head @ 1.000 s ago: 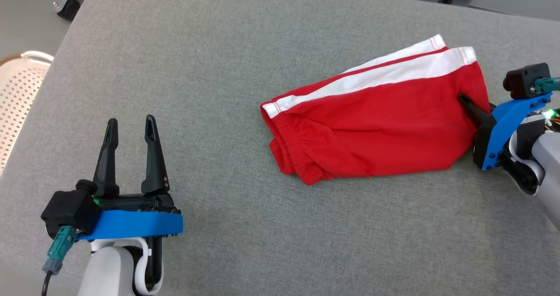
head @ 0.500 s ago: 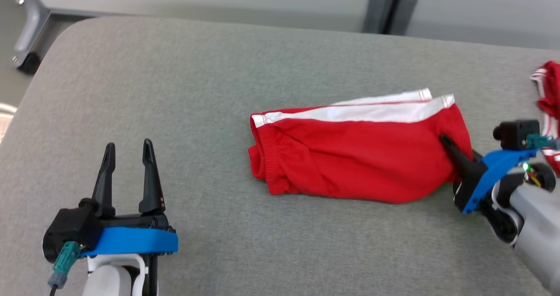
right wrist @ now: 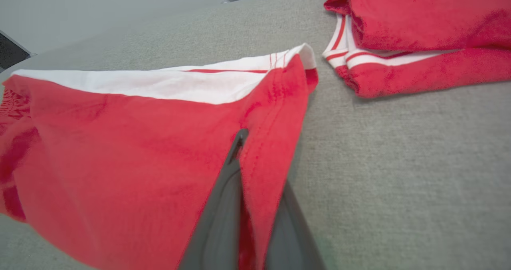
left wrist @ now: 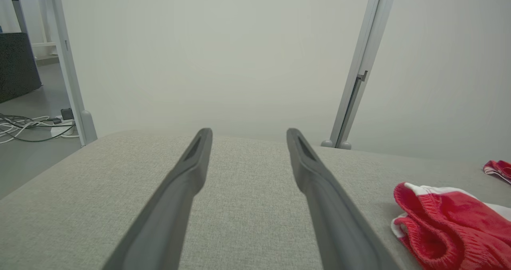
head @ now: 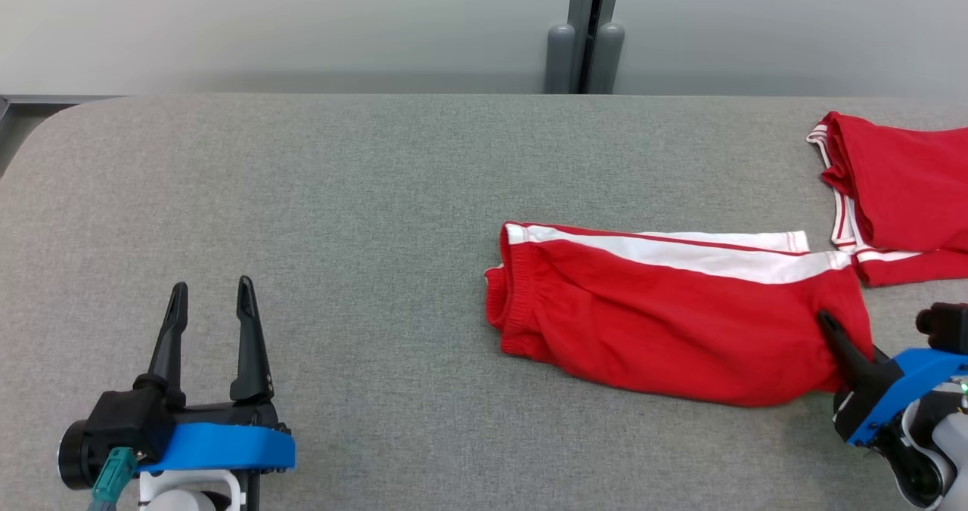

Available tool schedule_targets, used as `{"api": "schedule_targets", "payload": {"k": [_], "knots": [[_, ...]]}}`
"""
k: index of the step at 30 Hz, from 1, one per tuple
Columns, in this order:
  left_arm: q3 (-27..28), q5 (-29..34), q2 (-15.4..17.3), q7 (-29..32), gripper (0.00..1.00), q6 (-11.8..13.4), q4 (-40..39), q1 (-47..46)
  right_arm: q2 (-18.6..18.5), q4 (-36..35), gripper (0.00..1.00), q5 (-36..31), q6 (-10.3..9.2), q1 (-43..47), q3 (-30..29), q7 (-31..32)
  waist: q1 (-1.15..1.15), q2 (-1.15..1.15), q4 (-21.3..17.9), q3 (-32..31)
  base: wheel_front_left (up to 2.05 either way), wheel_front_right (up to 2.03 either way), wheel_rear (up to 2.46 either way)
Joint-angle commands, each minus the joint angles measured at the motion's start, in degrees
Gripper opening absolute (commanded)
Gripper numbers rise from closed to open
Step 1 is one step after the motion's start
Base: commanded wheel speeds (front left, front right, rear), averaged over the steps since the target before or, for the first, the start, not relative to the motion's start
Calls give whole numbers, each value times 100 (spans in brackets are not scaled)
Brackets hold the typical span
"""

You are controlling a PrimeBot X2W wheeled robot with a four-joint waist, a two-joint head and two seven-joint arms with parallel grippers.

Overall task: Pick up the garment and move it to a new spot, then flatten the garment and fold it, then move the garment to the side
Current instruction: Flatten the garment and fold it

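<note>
On the grey fabric-covered table [head: 340, 193], right of centre, the folded red shorts with white side stripes [head: 665, 322] lie stretched out, with the elastic waistband toward the left. The right gripper [head: 830, 328] is clamped on their hem at the right end, pinching the red cloth between its two dark fingers. The left gripper [head: 211, 292] is at the near left, well apart from the shorts, with its fingers spread and nothing between them. A second red-and-white garment [head: 900, 186] lies just beyond the hem, at the far right.
</note>
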Motion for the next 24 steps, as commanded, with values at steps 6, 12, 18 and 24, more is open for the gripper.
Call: {"api": "schedule_targets", "payload": {"k": [6,12,18,24], "knots": [[17,31,-4,-13,100,38,16,95,109,-76,0,-403,2,379,-632,-28,1,0,-44,-22,0,0,0],[19,31,-4,-13,100,40,58,113,324,-347,0,-689,2,452,-1061,-29,1,0,-40,-36,0,0,0],[26,-3,-5,-13,100,57,82,153,493,-863,0,-997,2,363,-1304,-30,1,0,-27,-78,0,0,0],[-9,-34,-4,-13,100,72,89,150,677,-1281,0,-1340,2,147,-1308,61,1,0,34,-114,0,0,0]]}}
